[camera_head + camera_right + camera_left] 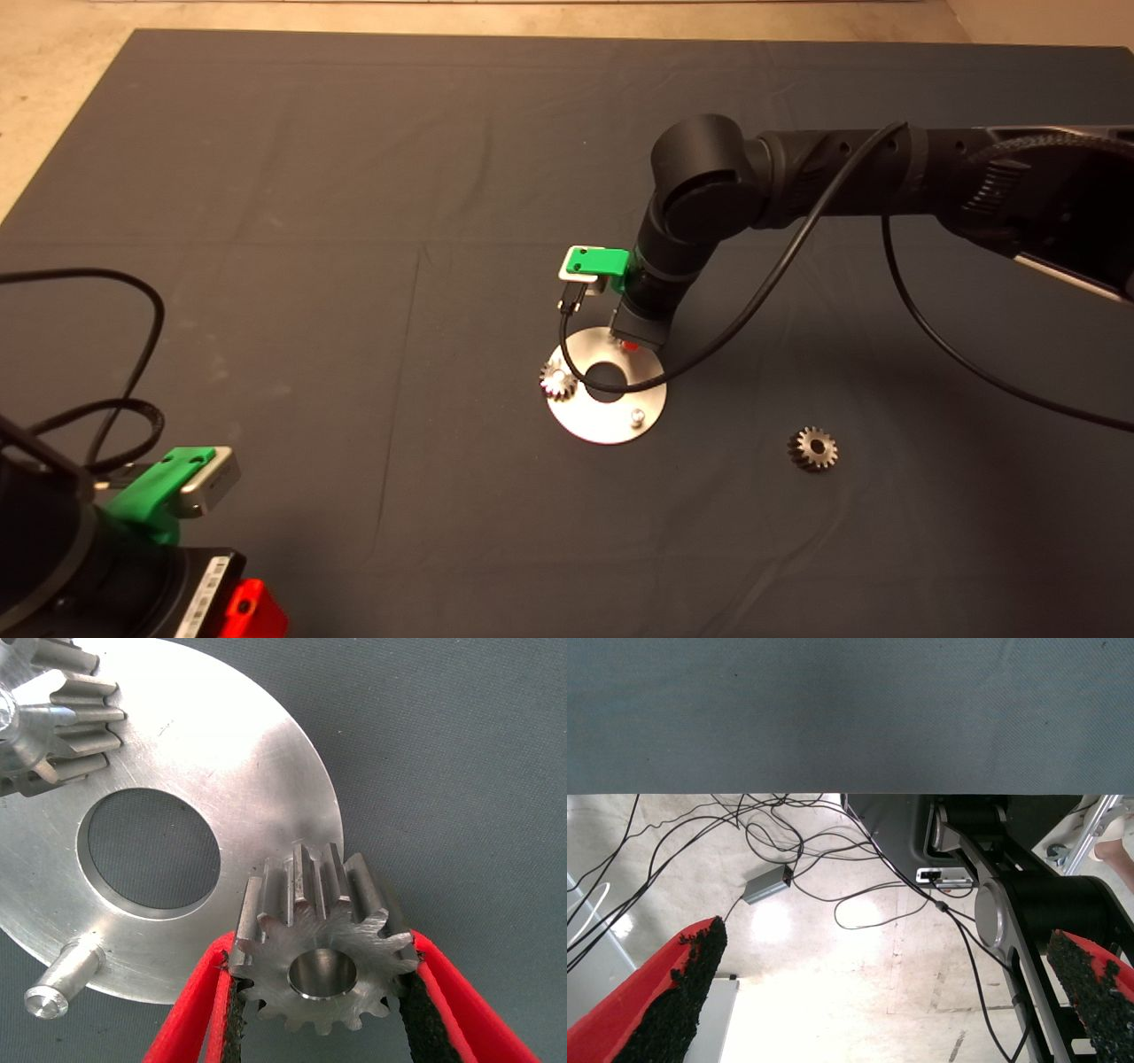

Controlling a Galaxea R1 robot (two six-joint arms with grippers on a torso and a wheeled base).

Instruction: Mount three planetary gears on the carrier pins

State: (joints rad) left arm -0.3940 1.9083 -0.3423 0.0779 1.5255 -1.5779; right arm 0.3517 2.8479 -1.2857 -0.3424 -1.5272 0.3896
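head view: right arm (709,177) bent down over disc (605,416), jaws clamping a gear (319,948); left jaws wide.

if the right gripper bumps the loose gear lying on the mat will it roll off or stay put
Probably stays put: the loose gear lies flat on the mat, so it would likely slide rather than roll. It looks like solid metal, so likely stiff and heavy for its size. The right gripper grips a matching gear across its teeth.

Silvery disc (592,419), one gear (558,380) seated, one (321,943) clamped above rim, one (812,447) loose on mat
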